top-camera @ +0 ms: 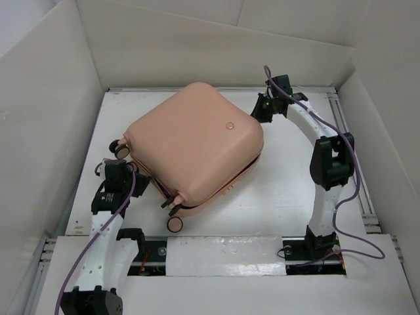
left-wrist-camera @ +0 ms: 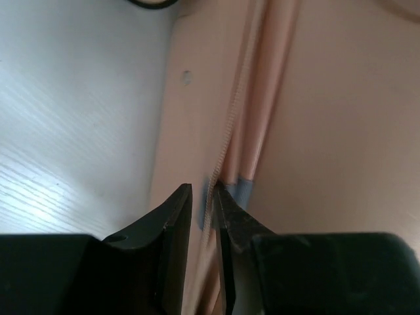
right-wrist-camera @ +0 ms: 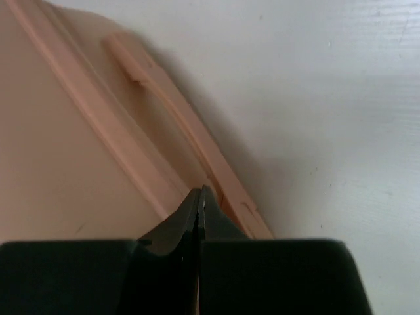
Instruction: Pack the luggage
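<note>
Peach-pink luggage [top-camera: 197, 141] lies closed and flat mid-table [top-camera: 289, 190], wheels toward the left arm. We note the left gripper [left-wrist-camera: 203, 197] at its zipper seam [left-wrist-camera: 230, 131], jaws a slim slit apart; whether they pinch anything, we cannot tell. Right gripper [right-wrist-camera: 200, 197] is pressed fully together, tips by the side handle [right-wrist-camera: 177, 111].

White tabletop [top-camera: 289, 197], boxed in on three sides by plain white panel walls [top-camera: 216, 46]; thin rails [top-camera: 371, 216], possibly metal, along its edges; soft, even light.
</note>
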